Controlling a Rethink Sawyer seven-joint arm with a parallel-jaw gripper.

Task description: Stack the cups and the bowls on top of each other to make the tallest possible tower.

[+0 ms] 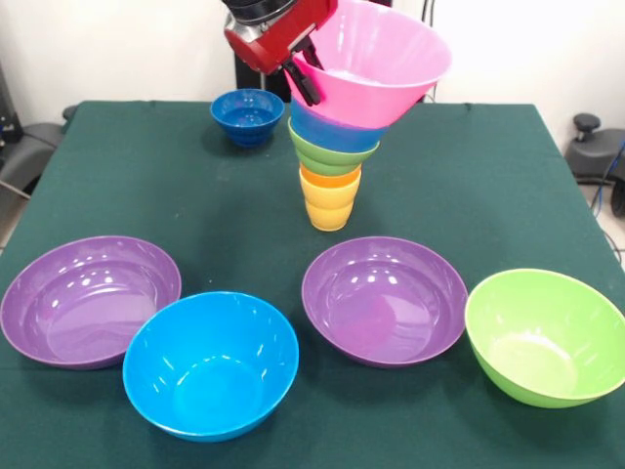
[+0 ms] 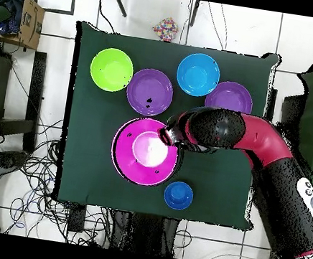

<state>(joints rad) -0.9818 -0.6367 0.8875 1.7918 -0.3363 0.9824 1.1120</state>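
Observation:
The tower stands mid-table in the front view: a yellow cup (image 1: pixel 329 210) at the bottom, an orange cup (image 1: pixel 330 179) nested above it, then the small green bowl (image 1: pixel 327 156) and the light blue bowl (image 1: pixel 332 130). A large pink bowl (image 1: pixel 376 59) sits tilted on top. My gripper (image 1: pixel 303 76) is shut on its left rim. In the overhead view the pink bowl (image 2: pixel 137 154) hides the tower, and my gripper (image 2: pixel 171 136) grips its rim.
A small dark blue bowl (image 1: pixel 247 115) stands behind the tower on the green table (image 1: pixel 146 186). Across the front lie large bowls: purple (image 1: pixel 88 298), blue (image 1: pixel 210 363), purple (image 1: pixel 384 298) and green (image 1: pixel 545 335).

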